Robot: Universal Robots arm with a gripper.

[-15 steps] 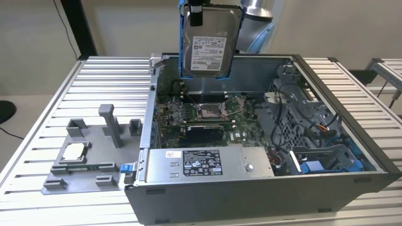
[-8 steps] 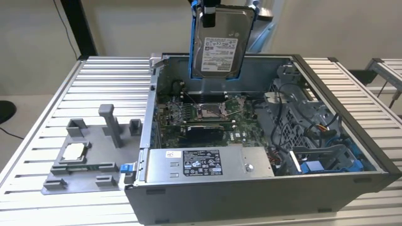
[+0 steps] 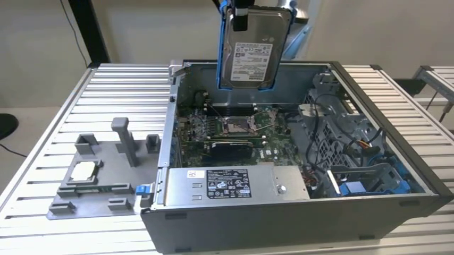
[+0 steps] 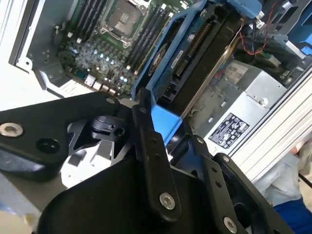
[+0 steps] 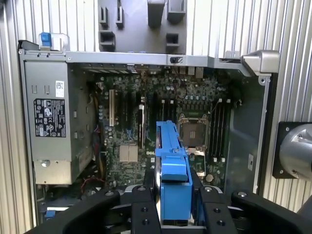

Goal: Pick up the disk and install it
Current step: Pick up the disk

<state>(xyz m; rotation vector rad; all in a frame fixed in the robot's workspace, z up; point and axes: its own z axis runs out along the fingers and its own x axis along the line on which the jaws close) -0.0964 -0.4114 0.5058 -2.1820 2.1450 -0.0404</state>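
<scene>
Slatted table (image 3: 106, 79) | open computer case (image 3: 284, 223) | end effector (image 5: 175, 214) grips disk (image 3: 254, 50) above case

In the exterior view the disk (image 3: 250, 50) hangs at the upper middle of the frame. Its upper end is just below the top edge, which cuts off nearly all of the gripper (image 3: 240, 20) clamped on it. The print on its label is too small to read. The disk hides part of the rear wall of the computer case (image 3: 298, 223), whose near corner runs off the bottom edge. In the first wrist view the disk shows edge-on, its label face hidden. In the second wrist view the gripper's black links cover the disk's held end and much of the tabletop (image 4: 292, 122).
</scene>
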